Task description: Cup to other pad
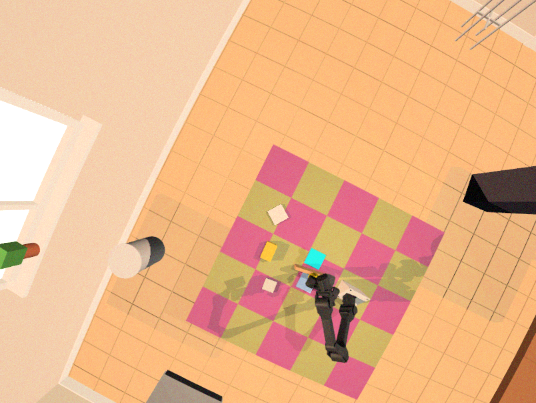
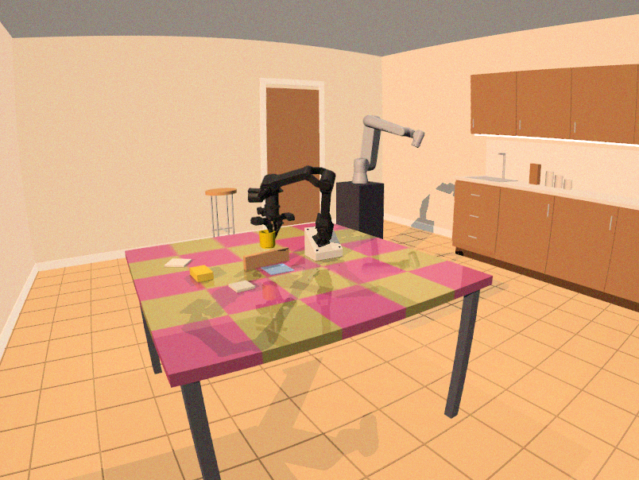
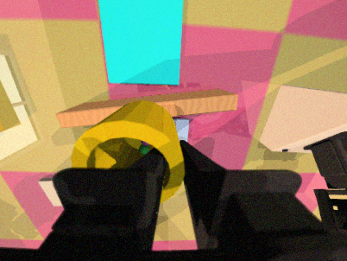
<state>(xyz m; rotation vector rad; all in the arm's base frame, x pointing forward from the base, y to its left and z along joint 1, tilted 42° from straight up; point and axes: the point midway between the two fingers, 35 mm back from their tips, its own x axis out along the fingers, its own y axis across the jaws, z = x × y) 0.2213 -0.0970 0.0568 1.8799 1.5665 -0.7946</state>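
Observation:
My gripper (image 2: 273, 230) (image 3: 173, 144) is shut on the wall of the yellow cup (image 2: 267, 239) (image 3: 144, 113), one finger inside and one outside. The cup is held in the air, roughly upright, its base clear of the table. A green marble (image 3: 144, 149) and a bit of a purple one show inside it. The light blue pad (image 1: 303, 283) (image 2: 277, 269) (image 3: 184, 129) lies bare on my side of the wooden barrier (image 1: 301, 269) (image 2: 265, 260) (image 3: 207, 102). The cyan pad (image 1: 315, 258) (image 3: 142, 43) lies bare beyond the barrier; in the exterior view it is hidden.
A yellow block (image 1: 268, 251) (image 2: 201, 273) and two cream tiles, one farther (image 1: 277, 214) (image 2: 178, 262) and one nearer (image 1: 269, 285) (image 2: 242, 286), lie to one side of the pads. A pale wedge-shaped box (image 2: 323, 250) (image 3: 302, 117) stands on the other side, close to my arm.

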